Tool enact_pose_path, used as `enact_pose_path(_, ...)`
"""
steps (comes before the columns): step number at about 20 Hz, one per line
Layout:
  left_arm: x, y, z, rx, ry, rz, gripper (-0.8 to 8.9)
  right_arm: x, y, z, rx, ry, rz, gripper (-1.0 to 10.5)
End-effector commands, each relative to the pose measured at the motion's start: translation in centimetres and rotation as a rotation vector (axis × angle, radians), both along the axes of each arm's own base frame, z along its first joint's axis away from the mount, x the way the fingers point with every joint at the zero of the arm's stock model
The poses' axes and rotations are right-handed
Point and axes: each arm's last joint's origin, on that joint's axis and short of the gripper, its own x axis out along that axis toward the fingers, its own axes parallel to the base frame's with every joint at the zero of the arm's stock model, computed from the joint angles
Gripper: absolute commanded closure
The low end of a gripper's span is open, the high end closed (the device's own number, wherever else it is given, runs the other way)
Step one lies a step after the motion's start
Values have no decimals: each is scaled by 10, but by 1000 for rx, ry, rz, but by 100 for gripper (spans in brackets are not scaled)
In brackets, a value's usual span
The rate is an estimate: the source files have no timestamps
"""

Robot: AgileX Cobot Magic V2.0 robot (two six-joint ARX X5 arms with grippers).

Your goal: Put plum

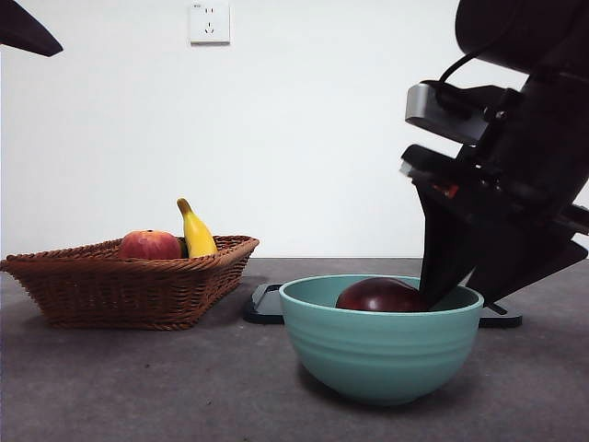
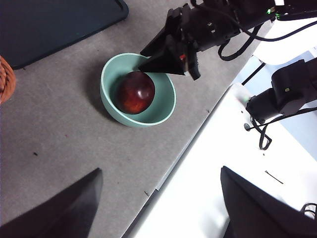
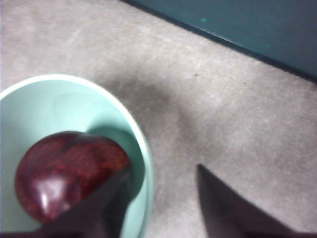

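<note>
The plum (image 1: 379, 296) (image 2: 134, 92) (image 3: 64, 173), dark maroon and glossy, lies inside a teal bowl (image 1: 377, 354) (image 2: 108, 103) (image 3: 44, 111) at the middle of the grey table. My right gripper (image 1: 451, 293) (image 2: 166, 60) (image 3: 163, 201) is open and straddles the bowl's rim. One jaw is inside the bowl right beside the plum, the other is outside the wall. Nothing is gripped between them. My left gripper (image 2: 163, 208) is open and empty, high above the table's edge, seen only as a black tip (image 1: 26, 32) at the top corner in the front view.
A wicker basket (image 1: 129, 290) (image 2: 4, 79) stands at the left with a red-orange fruit (image 1: 149, 245) and a banana (image 1: 196, 232) in it. A dark flat tray (image 1: 262, 304) (image 2: 49, 25) (image 3: 247, 25) lies behind the bowl. The table's edge (image 2: 168, 168) runs close to the bowl.
</note>
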Motion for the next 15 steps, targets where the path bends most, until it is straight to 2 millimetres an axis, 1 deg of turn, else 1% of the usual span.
enact_pose_path(1,1,-1,2,-6,-21,-15,439,0,6,-3,-7,-5,2,838)
enact_pose_path(4,2,-1,3,-7,-25,-15,439,0,9,-5,-15,-2,10,854)
enact_pose_path(7,2,-1,2,-5,-30,-19,439,0,9,-7,-17,2,11,936)
enact_pose_path(11,2,-1,2,-5,-29,-19,439,2,11,-4,11,-6,1,937)
enact_pose_path(13,2,-1,2,-5,-29,-19,439,2,13,0,40,-4,12,936)
enact_pose_path(15,1,-1,2,-3,-25,-19,439,5,16,10,66,-22,9,936)
